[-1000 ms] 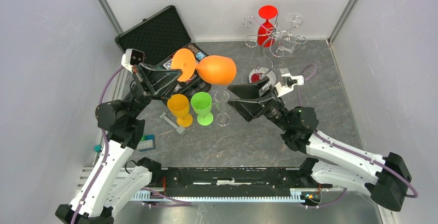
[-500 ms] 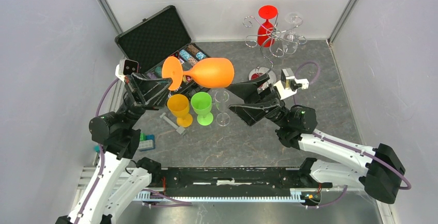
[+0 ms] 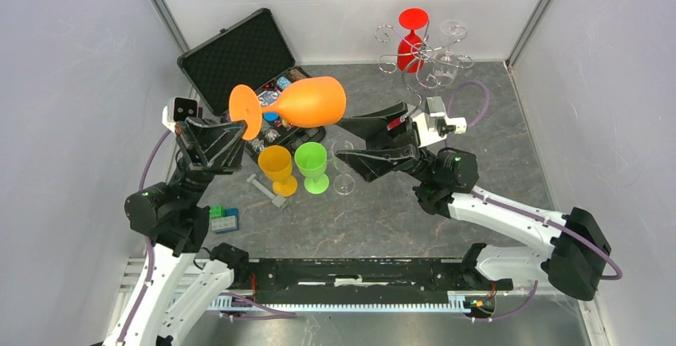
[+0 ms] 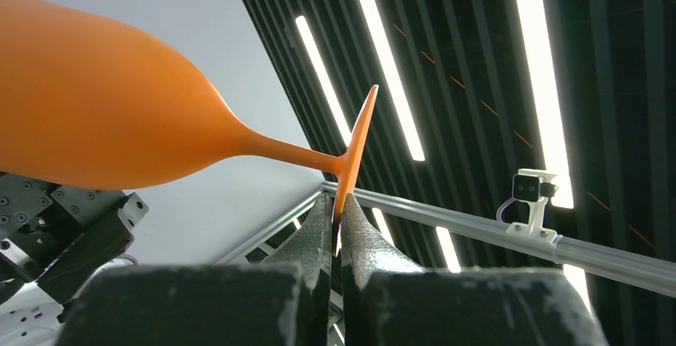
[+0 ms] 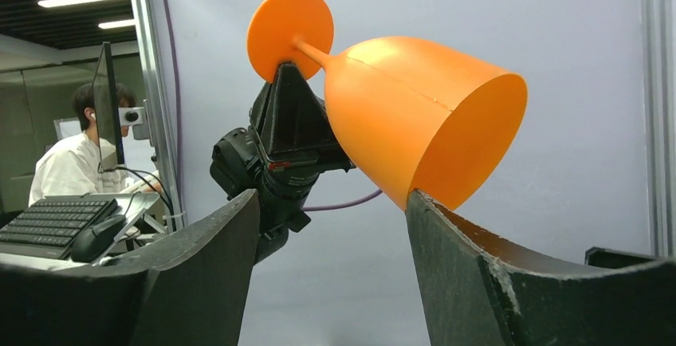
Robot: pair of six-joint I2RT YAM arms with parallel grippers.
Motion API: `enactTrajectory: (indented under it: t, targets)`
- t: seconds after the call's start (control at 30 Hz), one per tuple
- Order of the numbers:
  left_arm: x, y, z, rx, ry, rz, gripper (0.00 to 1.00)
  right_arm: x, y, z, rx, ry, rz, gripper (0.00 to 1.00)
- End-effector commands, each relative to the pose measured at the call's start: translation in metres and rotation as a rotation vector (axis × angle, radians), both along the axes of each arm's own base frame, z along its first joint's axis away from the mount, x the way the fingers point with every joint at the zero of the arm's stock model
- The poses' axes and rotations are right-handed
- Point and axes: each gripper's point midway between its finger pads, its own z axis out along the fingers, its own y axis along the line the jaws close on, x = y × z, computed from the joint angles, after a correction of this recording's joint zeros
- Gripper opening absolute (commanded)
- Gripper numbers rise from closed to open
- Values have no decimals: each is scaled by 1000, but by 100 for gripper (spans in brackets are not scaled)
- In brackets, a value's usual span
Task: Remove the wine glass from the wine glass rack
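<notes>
An orange wine glass (image 3: 307,103) lies on its side in the air, its foot pinched between the fingers of my left gripper (image 3: 239,129). In the left wrist view the foot's edge sits in the shut left gripper (image 4: 338,206) and the orange glass's bowl (image 4: 104,115) reaches left. My right gripper (image 3: 341,139) is open at the bowl's mouth. In the right wrist view one fingertip (image 5: 414,198) of the right gripper (image 5: 333,196) meets the rim of the orange glass (image 5: 414,115). The wine glass rack (image 3: 422,63) stands at the back right with a red glass (image 3: 411,39) and a clear glass (image 3: 452,43) on it.
An open black case (image 3: 239,51) with small items lies at the back left. A yellow-orange cup (image 3: 277,167), a green cup (image 3: 312,167) and a clear glass (image 3: 343,167) stand mid-table. A blue block (image 3: 223,220) sits near the left arm's base.
The left arm has carried the orange glass leftward, now lying more level. The right gripper has followed it to the left, and its jaws have narrowed somewhat.
</notes>
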Motion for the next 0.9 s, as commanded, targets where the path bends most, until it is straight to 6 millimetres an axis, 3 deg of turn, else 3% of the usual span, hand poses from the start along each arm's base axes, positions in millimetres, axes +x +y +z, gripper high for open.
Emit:
enactTrajectory:
  t: [0.0,0.2,0.57,0.67,0.87]
  targets:
    - [-11,2,9,-12,18,-50,2,-21,-9,35,88,-184,3,72]
    - [-3,4,8,-9,30,2,2,-10,-7,27,74,-182,-64,72]
    - [27,3,8,-5,35,113,2,10,-21,0,34,-144,-224,84]
    - [30,0,8,16,34,123,2,7,-20,-2,21,-161,-211,81]
    - [36,-5,7,7,39,88,2,-17,-7,12,48,-217,-25,60]
